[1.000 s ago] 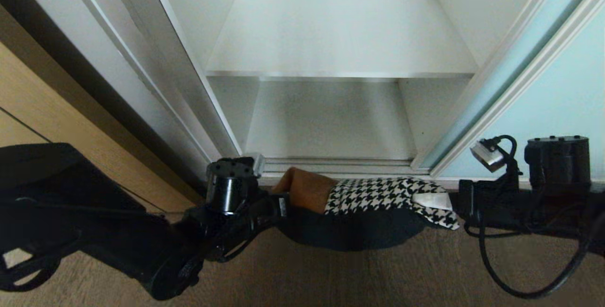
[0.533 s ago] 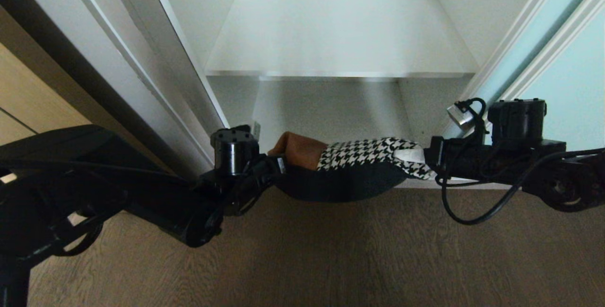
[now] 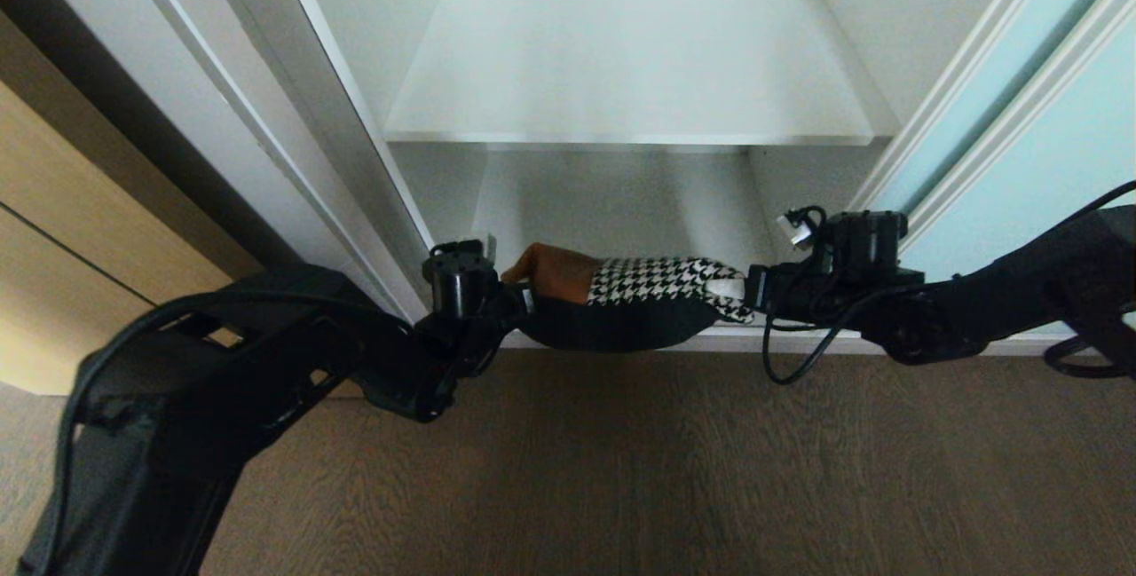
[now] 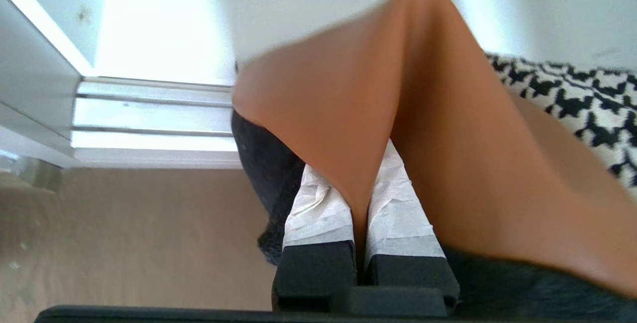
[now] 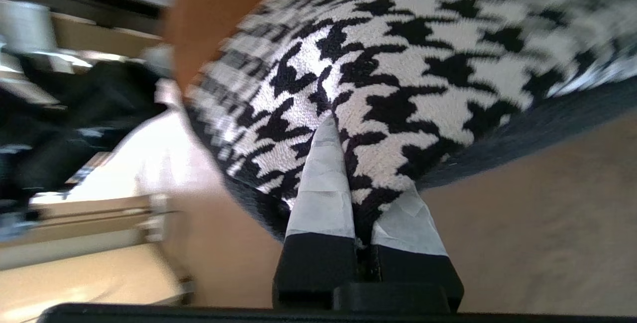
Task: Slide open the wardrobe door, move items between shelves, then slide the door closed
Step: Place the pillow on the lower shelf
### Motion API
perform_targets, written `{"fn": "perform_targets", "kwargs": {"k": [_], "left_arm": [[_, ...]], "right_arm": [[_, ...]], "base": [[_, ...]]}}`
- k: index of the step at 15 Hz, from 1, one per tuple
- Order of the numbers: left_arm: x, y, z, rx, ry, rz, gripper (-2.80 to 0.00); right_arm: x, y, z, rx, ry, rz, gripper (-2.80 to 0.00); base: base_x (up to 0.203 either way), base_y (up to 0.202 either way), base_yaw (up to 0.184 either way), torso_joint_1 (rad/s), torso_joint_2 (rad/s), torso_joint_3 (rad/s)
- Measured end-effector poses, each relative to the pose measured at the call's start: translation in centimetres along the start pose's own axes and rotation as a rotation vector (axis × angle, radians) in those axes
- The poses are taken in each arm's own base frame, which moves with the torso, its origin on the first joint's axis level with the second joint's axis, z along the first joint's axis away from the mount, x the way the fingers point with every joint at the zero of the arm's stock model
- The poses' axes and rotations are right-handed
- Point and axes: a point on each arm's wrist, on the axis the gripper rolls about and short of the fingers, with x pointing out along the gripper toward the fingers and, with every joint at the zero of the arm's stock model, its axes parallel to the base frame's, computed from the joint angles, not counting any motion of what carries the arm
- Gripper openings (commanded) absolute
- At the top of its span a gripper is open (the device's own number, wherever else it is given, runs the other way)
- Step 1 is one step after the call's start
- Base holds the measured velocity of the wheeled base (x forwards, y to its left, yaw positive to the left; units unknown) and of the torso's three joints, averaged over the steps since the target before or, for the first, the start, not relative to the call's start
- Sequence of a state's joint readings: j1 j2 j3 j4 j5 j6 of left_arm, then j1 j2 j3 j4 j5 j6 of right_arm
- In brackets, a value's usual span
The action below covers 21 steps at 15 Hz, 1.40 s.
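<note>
Cushion (image 3: 635,310) centre frame | both grippers' fingers clamped on ends: left gripper (image 4: 362,203), right gripper (image 5: 363,198) | keep it level onto the shelf (image 3: 621,221).

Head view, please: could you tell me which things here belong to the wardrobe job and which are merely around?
Job:
- cushion
- left gripper, shut on its leather end
- right gripper, shut on its houndstooth end
- shelves
- sliding wardrobe door, open

Around:
- wooden floor
- tan wood-grain door
</note>
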<state>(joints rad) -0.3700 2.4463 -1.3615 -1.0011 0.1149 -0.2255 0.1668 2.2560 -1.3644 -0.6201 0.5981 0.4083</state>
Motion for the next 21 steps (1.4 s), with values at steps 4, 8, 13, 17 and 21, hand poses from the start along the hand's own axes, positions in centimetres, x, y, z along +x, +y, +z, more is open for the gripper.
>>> {"fn": "perform_targets", "kwargs": {"k": [4, 8, 13, 17, 21], "left_arm": [[3.0, 1.7, -3.0, 0.033, -0.006, 0.026, -2.80], [3.5, 1.2, -0.7, 0.046, -0.076, 0.015, -2.80], [3.1, -0.4, 6.9, 0.063, -0.282, -0.015, -2.80], [3.8, 0.6, 6.0, 0.068, -0.291, -0.007, -2.80], [6.9, 2.6, -1.1, 0.096, -0.112, 0.032, -2.80]], "right_arm": [[4.1, -5.0, -1.7, -0.030, -0.028, -0.118, -2.80], [4.4, -5.5, -0.8, -0.044, -0.062, -0.122, -2.80], [3.3, -2.2, 5.1, -0.141, -0.219, -0.057, -2.80], [3.6, -2.0, 6.6, -0.169, -0.274, -0.033, -2.80], [6.7, -7.7, 1.2, -0.126, -0.129, -0.097, -2.80]], "base": [[0.000, 0.000, 0.000, 0.000, 0.00, 0.000], [0.000, 0.000, 0.000, 0.000, 0.00, 0.000], [0.000, 0.000, 0.000, 0.000, 0.00, 0.000], [0.000, 0.000, 0.000, 0.000, 0.00, 0.000], [0.000, 0.000, 0.000, 0.000, 0.00, 0.000]]}}
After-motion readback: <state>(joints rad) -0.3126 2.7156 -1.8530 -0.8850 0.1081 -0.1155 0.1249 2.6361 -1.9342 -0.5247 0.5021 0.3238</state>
